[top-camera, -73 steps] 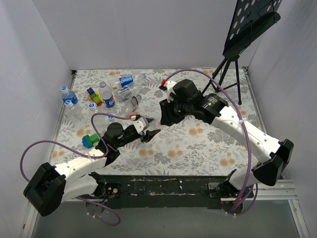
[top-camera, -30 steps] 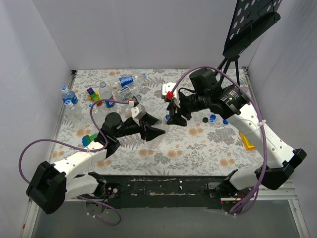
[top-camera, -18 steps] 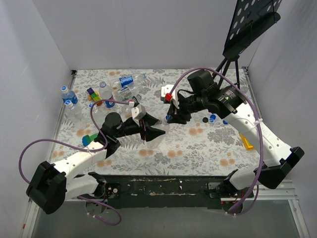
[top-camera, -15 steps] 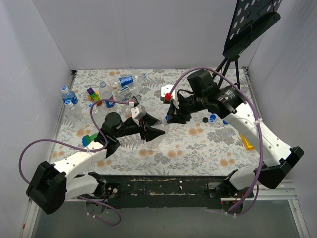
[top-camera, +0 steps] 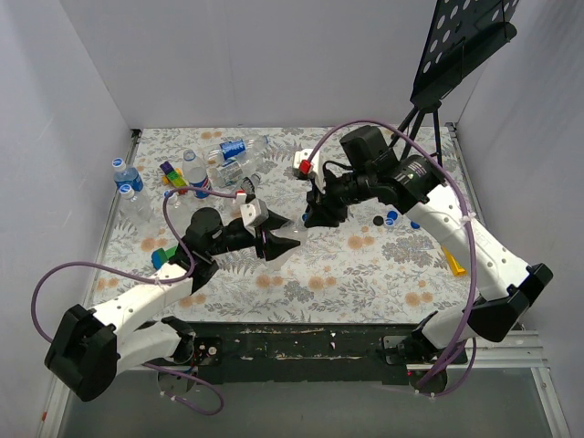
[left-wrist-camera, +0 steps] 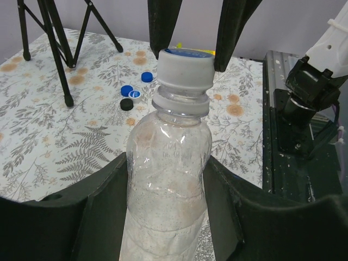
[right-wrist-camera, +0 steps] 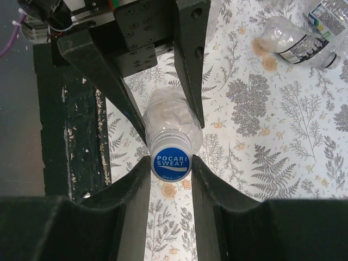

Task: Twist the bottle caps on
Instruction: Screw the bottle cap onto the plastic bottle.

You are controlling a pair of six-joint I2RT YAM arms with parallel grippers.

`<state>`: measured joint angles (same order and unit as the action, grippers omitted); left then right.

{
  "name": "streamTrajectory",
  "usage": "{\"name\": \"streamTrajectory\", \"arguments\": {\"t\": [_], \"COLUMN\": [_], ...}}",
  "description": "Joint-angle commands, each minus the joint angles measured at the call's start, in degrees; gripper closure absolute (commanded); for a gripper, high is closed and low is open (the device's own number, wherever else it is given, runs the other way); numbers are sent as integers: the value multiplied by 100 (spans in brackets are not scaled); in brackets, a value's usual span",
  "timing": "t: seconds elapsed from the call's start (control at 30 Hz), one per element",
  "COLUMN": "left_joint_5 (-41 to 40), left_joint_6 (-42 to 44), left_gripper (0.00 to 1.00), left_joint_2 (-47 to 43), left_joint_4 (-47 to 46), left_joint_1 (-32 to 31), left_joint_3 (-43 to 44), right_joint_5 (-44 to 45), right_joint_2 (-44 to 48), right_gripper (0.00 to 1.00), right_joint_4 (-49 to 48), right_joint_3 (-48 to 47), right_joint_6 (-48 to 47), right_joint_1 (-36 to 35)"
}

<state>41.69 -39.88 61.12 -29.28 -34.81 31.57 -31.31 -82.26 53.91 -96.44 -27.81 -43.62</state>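
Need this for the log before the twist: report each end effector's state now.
Left end effector: closed on the bottle.
Right end effector: closed on the cap, which sits on that bottle's neck.

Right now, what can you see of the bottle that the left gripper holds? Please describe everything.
The bottle is clear, thin, dented plastic, hazy inside, with no label showing. The left gripper clamps its body from both sides. A cap, white-sided with a blue top reading POCARI SWEAT, sits on its neck, and the right gripper pinches that cap. Its base is hidden.
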Motion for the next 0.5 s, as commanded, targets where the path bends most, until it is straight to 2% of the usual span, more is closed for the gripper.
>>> {"name": "streamTrajectory", "arguments": {"t": [0.0,0.3,0.47], "left_joint_5": [-126,-494,-662], "left_joint_6": [578,-221,-652], "left_gripper": [79,80,80], "left_joint_2": [-320,-320,-259], "left_joint_4": [-122,-895,-1018], "left_joint_1": [0,0,0], "left_joint_3": [42,-160,-107], "right_joint_5": [-24,28,143], "right_joint_2": [-159,-1,218], "right_gripper": [87,88,88], "right_joint_4": [-30,-425,-838], "right_joint_3": [-199,450,898], "right_joint_6": [636,926,953], "right_joint_1": [11,-33,-182]}}
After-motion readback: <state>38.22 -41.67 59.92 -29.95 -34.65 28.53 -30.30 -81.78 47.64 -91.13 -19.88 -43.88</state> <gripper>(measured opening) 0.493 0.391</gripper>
